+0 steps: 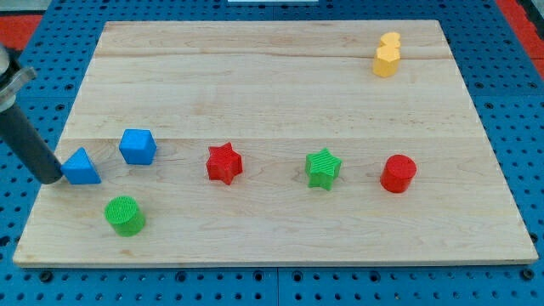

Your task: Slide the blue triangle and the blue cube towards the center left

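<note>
The blue triangle (pixel 82 167) lies near the board's left edge, about mid-height. The blue cube (pixel 138 146) sits just to its right and slightly higher, a small gap between them. My tip (pixel 54 178) is at the end of the dark rod that slants in from the view's left. The tip rests right against the triangle's left side, or nearly touching it. The cube is apart from the tip, on the far side of the triangle.
A green cylinder (pixel 125 215) stands below the triangle near the bottom left. A red star (pixel 224 163), a green star (pixel 323 168) and a red cylinder (pixel 398 173) line up across the middle. A yellow block (pixel 388 55) sits top right on the wooden board (pixel 272 93).
</note>
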Available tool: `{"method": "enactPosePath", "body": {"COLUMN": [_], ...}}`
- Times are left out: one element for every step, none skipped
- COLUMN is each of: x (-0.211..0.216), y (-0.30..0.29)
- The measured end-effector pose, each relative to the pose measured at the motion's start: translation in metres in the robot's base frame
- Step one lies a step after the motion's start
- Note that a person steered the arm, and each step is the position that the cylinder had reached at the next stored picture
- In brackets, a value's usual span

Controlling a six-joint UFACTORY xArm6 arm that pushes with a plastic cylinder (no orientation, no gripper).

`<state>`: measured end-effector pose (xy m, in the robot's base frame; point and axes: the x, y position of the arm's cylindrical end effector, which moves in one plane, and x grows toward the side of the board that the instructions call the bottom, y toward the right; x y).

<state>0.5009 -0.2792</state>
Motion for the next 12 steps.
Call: {"method": "enactPosePath", "body": {"x": [-0.004,-0.004,0.004,0.018,0.019,0.039,0.04,0.036,0.019,-0.001,-0.021,-0.039], "y": [0.028,0.056,0.052,0.038,0.063,0.063,0.075,0.086,0.086,0.086,0.086,0.086]}}
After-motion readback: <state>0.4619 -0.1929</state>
